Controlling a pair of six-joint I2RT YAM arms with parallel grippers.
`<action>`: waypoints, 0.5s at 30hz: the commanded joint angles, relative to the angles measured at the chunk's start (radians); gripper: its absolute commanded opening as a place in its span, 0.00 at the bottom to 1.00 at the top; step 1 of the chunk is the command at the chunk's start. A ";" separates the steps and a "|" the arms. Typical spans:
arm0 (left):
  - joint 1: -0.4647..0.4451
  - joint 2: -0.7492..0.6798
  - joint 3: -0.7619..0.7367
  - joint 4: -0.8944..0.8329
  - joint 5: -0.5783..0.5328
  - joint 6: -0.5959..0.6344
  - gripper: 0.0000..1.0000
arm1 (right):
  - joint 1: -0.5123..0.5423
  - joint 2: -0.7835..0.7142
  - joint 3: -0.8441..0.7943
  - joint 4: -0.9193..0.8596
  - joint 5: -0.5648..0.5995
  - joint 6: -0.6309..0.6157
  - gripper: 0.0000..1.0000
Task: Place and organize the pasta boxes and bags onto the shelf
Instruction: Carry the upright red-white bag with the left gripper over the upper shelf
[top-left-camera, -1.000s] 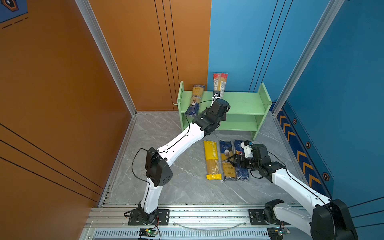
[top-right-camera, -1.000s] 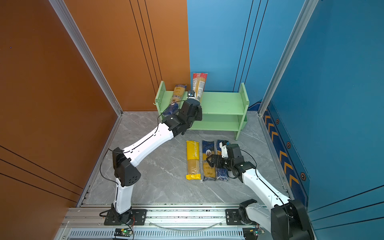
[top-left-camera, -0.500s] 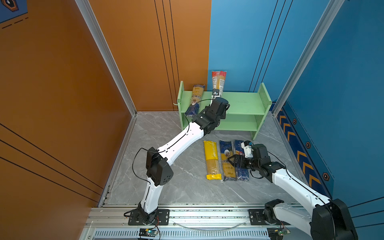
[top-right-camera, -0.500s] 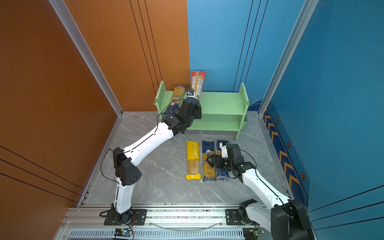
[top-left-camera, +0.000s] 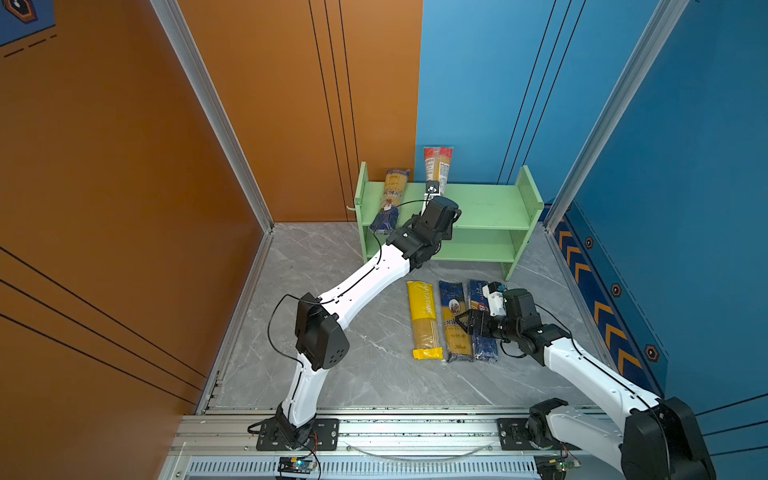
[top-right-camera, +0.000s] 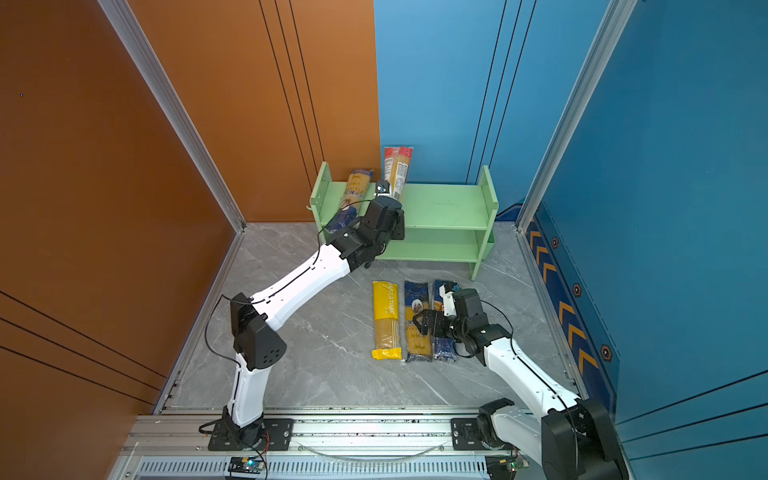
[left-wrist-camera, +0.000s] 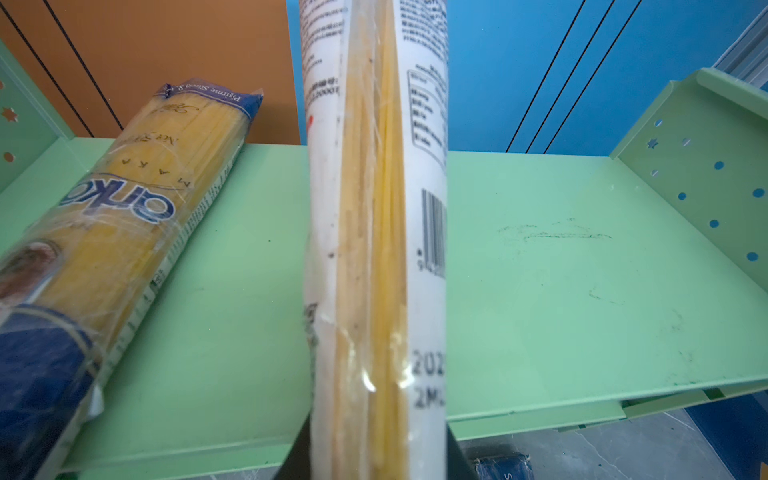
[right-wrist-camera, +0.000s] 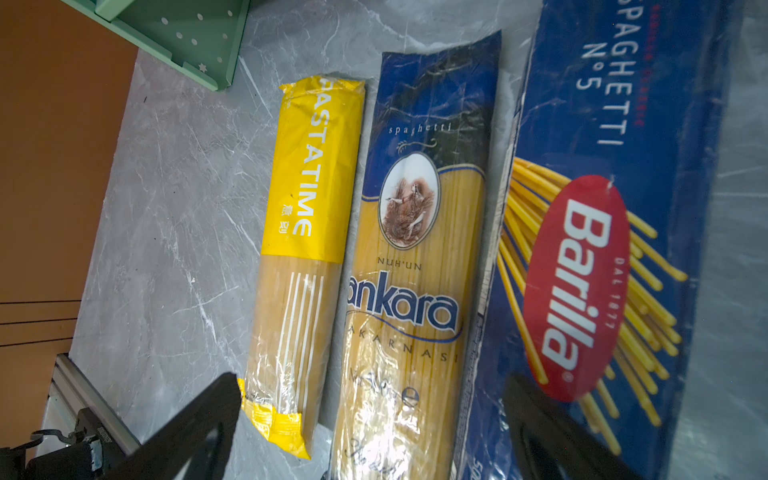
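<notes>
**Red-ended bag held at the top tier, right claw spread over the floor row**

My left claw (top-left-camera: 436, 194) is pinching the red-ended clear bag (top-left-camera: 438, 164) by its lower end. The bag stands nearly upright over the top tier of the shelf (top-left-camera: 490, 203), left of the middle, with its red end up against the blue back wall. From the left wrist view I see the black fingers (left-wrist-camera: 297, 457) pressed on both sides of the bag. I cannot tell whether its bottom touches the board.

One ankara bag (top-left-camera: 390, 195) lies slanted on the left part of the top tier, just beside the held bag but apart from it. Its dark blue end hangs over the near edge. The rest of the top tier, to the right, is bare green board.

On the grey floor (top-left-camera: 365, 365), near side of the shelf, three packs lie side by side: the yellow bag (top-left-camera: 424, 320) on the left, the second ankara bag (top-left-camera: 455, 332) in the middle, the Barilla pack (top-left-camera: 484, 349) on the right.

My right claw (top-left-camera: 467, 322) is spread wide above that row. In the right wrist view its fingers (right-wrist-camera: 195, 424) straddle the middle bag, gripping nothing.
</notes>
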 joint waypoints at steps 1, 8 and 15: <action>0.001 -0.023 0.077 0.144 -0.020 -0.013 0.03 | -0.007 0.001 -0.011 0.017 0.012 0.008 0.96; 0.003 -0.019 0.072 0.143 -0.022 -0.020 0.11 | -0.008 -0.002 -0.014 0.017 0.014 0.008 0.96; 0.003 -0.013 0.070 0.144 -0.014 -0.026 0.27 | -0.008 -0.001 -0.014 0.019 0.013 0.008 0.96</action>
